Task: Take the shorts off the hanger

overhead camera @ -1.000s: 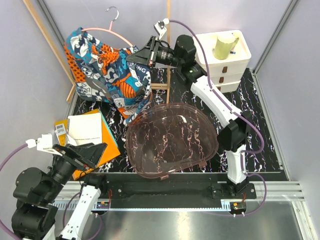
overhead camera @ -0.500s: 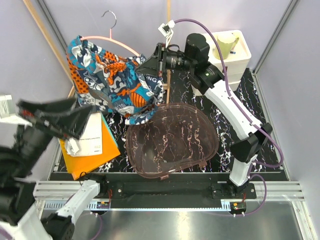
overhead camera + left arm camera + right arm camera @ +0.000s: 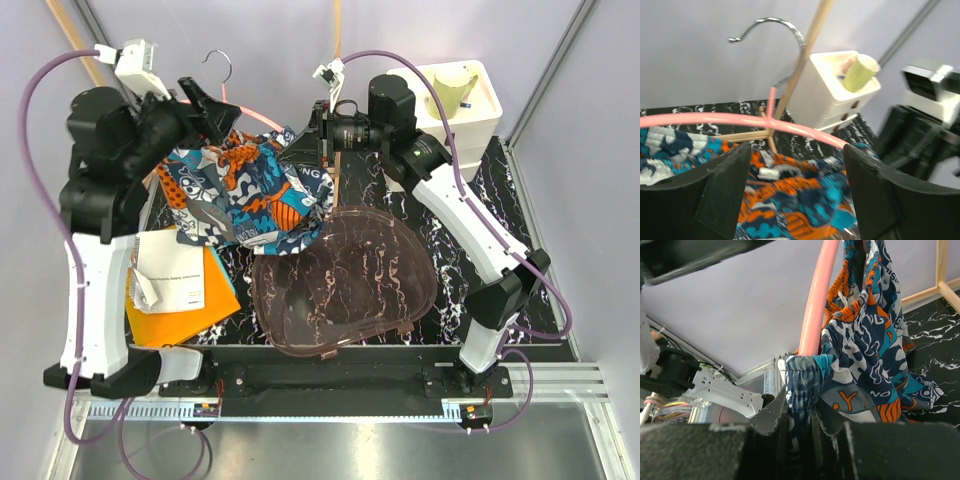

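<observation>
The shorts (image 3: 250, 190), in a blue, teal, orange and white print, hang bunched on the salmon-pink hanger (image 3: 262, 113), whose metal hook (image 3: 215, 60) points up at the back. My right gripper (image 3: 308, 140) is shut on a fold of the shorts' edge (image 3: 805, 385), right beside the pink hanger bar (image 3: 817, 300). My left gripper (image 3: 220, 110) is open and raised at the hanger's top. In the left wrist view the pink bar (image 3: 735, 120) runs across just past my open fingers (image 3: 695, 195), with the shorts (image 3: 790, 210) below and the hook (image 3: 775, 22) above.
A clear pink plastic lid (image 3: 340, 275) lies mid-table on the black marbled mat (image 3: 500, 200). A white drawer unit (image 3: 455, 120) with a yellow-green cup (image 3: 450, 92) stands back right. An orange folder with papers (image 3: 175, 285) lies at the left. Wooden rods (image 3: 336, 110) stand behind the shorts.
My left arm has swung up from the near left to the hanger's top, its gripper open. The shorts and hanger have shifted a little right and down in my right gripper.
</observation>
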Tool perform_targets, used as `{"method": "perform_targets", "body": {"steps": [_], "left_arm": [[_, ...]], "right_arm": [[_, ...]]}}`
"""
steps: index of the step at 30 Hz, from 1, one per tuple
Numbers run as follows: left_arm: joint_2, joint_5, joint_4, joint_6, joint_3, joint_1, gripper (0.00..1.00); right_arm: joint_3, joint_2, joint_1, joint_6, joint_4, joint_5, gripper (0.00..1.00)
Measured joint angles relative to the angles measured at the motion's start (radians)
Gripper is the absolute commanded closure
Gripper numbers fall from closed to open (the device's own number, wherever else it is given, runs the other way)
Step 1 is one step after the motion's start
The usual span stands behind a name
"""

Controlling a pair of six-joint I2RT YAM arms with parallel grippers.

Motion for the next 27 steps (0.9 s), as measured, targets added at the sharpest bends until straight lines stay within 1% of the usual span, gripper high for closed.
{"method": "perform_targets", "body": {"steps": [1, 3, 4, 7, 8, 10, 14, 17, 20, 22, 23, 25, 26, 27], "left_arm": [[0.014, -0.015, 0.014, 0.007, -0.012, 0.000, 0.32], [0.029, -0.045, 0.037, 0.021, -0.032, 0.000, 0.34], [0.032, -0.054, 0.051, 0.029, -0.040, 0.000, 0.37], [0.038, -0.063, 0.088, 0.057, -0.041, 0.000, 0.42], [0.039, -0.065, 0.102, 0.063, -0.041, 0.000, 0.46], [0.039, -0.068, 0.130, 0.073, -0.048, 0.000, 0.50], [0.039, -0.067, 0.185, 0.084, -0.081, 0.000, 0.50], [0.039, -0.064, 0.219, 0.085, -0.112, 0.000, 0.55], [0.039, -0.048, 0.240, 0.085, -0.137, 0.000, 0.54], [0.039, -0.024, 0.273, 0.086, -0.158, 0.000, 0.64], [0.039, -0.008, 0.292, 0.088, -0.169, 0.001, 0.72], [0.039, 0.016, 0.325, 0.092, -0.191, 0.001, 0.98], [0.039, 0.031, 0.341, 0.105, -0.200, 0.001, 1.00], [0.039, 0.032, 0.348, 0.109, -0.204, 0.001, 1.00]], "right_arm": [[0.000, 0.000, 0.000, -0.004, -0.003, -0.003, 1.00], [0.000, 0.000, 0.000, -0.014, -0.006, -0.019, 1.00], [0.000, -0.001, 0.000, -0.019, -0.006, -0.025, 1.00], [0.000, -0.002, 0.000, -0.029, -0.009, -0.039, 1.00], [0.000, -0.002, 0.000, -0.031, -0.010, -0.042, 1.00], [0.000, -0.002, 0.001, -0.034, -0.014, -0.047, 1.00], [-0.004, -0.006, 0.001, -0.045, -0.019, -0.054, 1.00], [-0.012, -0.013, 0.001, -0.053, -0.019, -0.061, 1.00], [-0.012, -0.014, 0.001, -0.055, -0.019, -0.065, 1.00], [-0.011, -0.014, 0.001, -0.055, -0.022, -0.071, 1.00], [-0.009, -0.014, 0.001, -0.055, -0.027, -0.072, 1.00], [-0.005, -0.014, 0.001, -0.053, -0.037, -0.079, 0.98], [-0.004, -0.014, 0.001, -0.053, -0.041, -0.082, 0.91], [-0.003, -0.014, 0.001, -0.051, -0.043, -0.081, 0.81]]}}
